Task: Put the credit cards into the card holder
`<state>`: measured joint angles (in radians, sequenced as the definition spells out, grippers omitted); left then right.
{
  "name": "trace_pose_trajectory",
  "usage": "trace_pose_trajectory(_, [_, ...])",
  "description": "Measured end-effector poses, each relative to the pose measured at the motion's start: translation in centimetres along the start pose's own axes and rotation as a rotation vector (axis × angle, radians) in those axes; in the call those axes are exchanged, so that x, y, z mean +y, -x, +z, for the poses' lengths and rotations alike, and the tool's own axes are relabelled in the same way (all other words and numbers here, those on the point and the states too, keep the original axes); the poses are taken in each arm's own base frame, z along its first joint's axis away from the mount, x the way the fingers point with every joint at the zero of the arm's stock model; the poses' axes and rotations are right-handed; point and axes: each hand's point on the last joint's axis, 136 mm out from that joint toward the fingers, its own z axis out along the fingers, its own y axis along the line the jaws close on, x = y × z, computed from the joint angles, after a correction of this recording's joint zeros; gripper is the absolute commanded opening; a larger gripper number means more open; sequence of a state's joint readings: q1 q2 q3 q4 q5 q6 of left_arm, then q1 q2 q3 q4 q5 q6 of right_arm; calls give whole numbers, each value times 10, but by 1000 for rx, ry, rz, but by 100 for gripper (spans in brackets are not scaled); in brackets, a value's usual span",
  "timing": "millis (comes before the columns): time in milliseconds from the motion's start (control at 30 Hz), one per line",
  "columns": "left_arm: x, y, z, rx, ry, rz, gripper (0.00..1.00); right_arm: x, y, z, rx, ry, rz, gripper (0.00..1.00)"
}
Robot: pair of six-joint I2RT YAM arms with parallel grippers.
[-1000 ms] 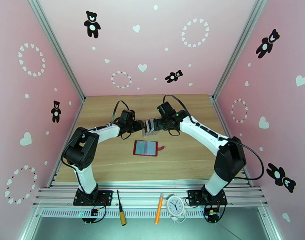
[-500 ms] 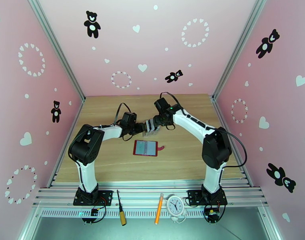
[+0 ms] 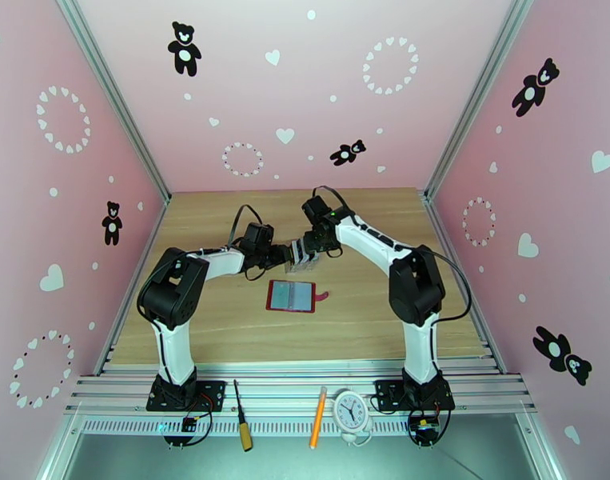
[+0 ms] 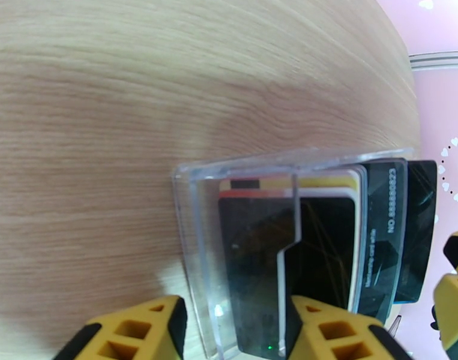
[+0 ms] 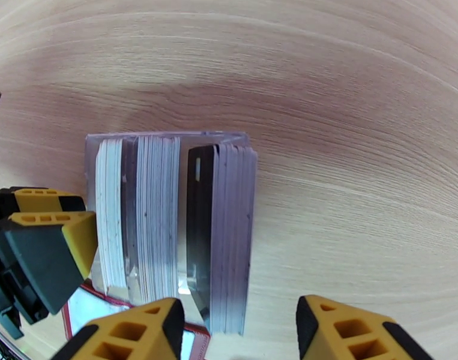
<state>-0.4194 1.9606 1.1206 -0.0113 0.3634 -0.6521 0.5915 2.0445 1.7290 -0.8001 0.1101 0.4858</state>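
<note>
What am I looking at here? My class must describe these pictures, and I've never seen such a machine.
Two robot arms are bolted to a metal frame along the edge of a wooden table; each ends in a two-fingered tool. The wide picture looks down from above and behind the arms. The other two come from cameras on the wrists. On the table sits an open red wallet; there is also a clear rack of cards standing on edge. The left tool holds up the rack; the right tool is open beside it.
</note>
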Motion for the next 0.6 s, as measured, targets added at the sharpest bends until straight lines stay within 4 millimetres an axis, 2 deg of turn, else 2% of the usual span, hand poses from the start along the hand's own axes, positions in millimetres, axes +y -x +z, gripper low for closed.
trace_pose_trajectory(600, [0, -1, 0, 9, -6, -4, 49, 1, 3, 23, 44, -29, -31, 54])
